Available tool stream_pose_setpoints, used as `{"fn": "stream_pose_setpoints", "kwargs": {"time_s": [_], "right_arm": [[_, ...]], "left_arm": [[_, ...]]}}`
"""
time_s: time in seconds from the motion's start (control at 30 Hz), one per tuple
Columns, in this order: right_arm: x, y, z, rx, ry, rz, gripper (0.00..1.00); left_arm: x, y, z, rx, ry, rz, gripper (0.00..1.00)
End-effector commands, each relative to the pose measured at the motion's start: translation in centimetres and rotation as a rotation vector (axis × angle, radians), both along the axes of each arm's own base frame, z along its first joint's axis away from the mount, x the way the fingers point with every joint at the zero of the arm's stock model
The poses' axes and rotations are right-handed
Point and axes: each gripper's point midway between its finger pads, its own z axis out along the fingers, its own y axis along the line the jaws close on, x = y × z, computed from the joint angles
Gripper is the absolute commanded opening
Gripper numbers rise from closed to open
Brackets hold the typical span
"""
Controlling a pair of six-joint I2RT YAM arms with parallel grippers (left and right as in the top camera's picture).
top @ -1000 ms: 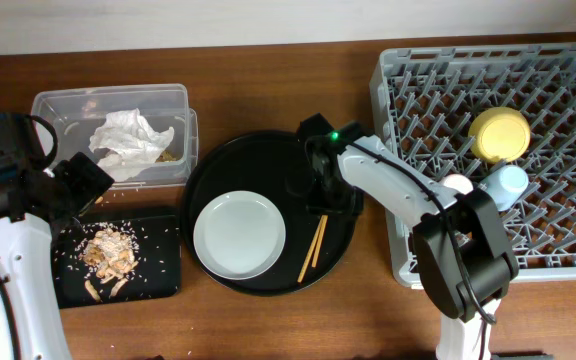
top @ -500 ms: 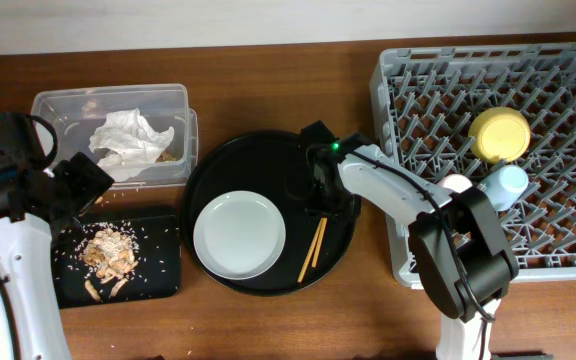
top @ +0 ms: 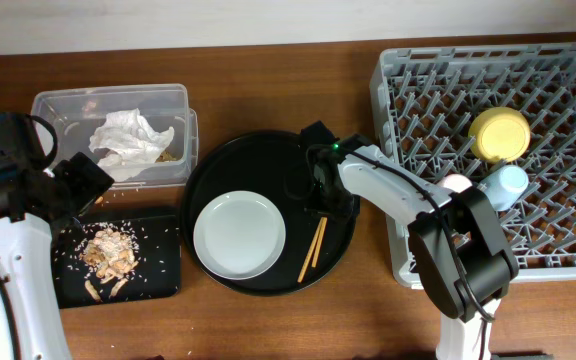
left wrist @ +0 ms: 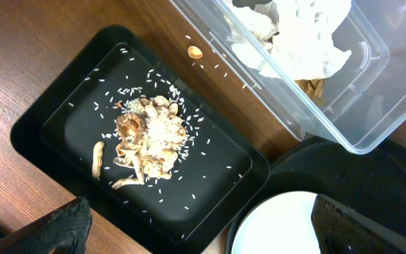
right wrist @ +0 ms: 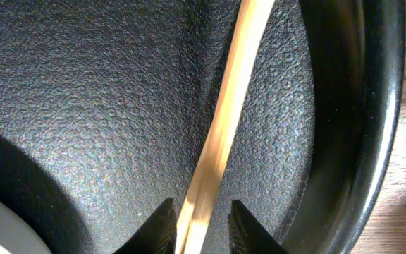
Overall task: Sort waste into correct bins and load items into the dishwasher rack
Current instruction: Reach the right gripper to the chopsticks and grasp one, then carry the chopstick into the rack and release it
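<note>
The wooden chopsticks [top: 314, 247] lie on the large round black tray [top: 218, 165], right of the pale grey plate [top: 239, 235]. My right gripper [top: 321, 205] is low over their upper end. In the right wrist view its fingers [right wrist: 203, 222] are open and straddle the chopsticks [right wrist: 224, 127]. My left gripper [top: 83, 185] is wide open and empty above the shallow black tray [top: 163, 255], which holds the food scraps [top: 106, 250]. The napkin [top: 126, 140] lies in the clear box [top: 58, 105]. The yellow bowl [top: 499, 133], blue cup [top: 508, 183] and pink cup [top: 458, 186] sit in the rack [top: 408, 150].
The left wrist view shows the food scraps [left wrist: 146, 137], the napkin [left wrist: 302, 42], the plate edge [left wrist: 280, 226] and a few rice grains on the wood by the clear box. The round tray's rim [right wrist: 358, 106] rises just right of the chopsticks.
My right gripper has lowered slightly and settled over the chopsticks' upper end. The chopsticks, the plate and my left arm have not moved.
</note>
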Motion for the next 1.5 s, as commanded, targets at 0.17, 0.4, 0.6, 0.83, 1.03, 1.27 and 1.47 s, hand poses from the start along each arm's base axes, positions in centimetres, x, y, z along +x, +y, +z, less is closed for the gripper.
{"fn": "stream_pose_setpoints", "kwargs": {"time_s": [0.17, 0.4, 0.6, 0.83, 1.03, 1.27, 1.47], "right_arm": [[-0.2, -0.3, -0.5, -0.018, -0.002, -0.005, 0.27], [0.0, -0.2, -1.1, -0.008, -0.016, -0.006, 0.26], [0.2, 0.4, -0.3, 0.021, -0.020, -0.006, 0.19], [0.6, 0.8, 1.9, 0.032, -0.012, 0.014, 0.04], [0.7, 0.7, 3.1, 0.027, -0.006, 0.034, 0.04], [5.4, -3.1, 12.1, 0.045, -0.097, 0.124, 0.04], [11.0, -12.0, 20.8, 0.037, -0.330, 0.157, 0.04]], "left_arm": [[-0.1, 0.2, 0.6, 0.012, -0.017, 0.002, 0.99], [-0.1, 0.2, 0.6, 0.012, -0.017, 0.002, 0.99], [-0.1, 0.2, 0.6, 0.012, -0.017, 0.002, 0.99], [-0.1, 0.2, 0.6, 0.012, -0.017, 0.002, 0.99], [-0.1, 0.2, 0.6, 0.012, -0.017, 0.002, 0.99], [-0.1, 0.2, 0.6, 0.012, -0.017, 0.002, 0.99], [-0.1, 0.2, 0.6, 0.012, -0.017, 0.002, 0.99]]}}
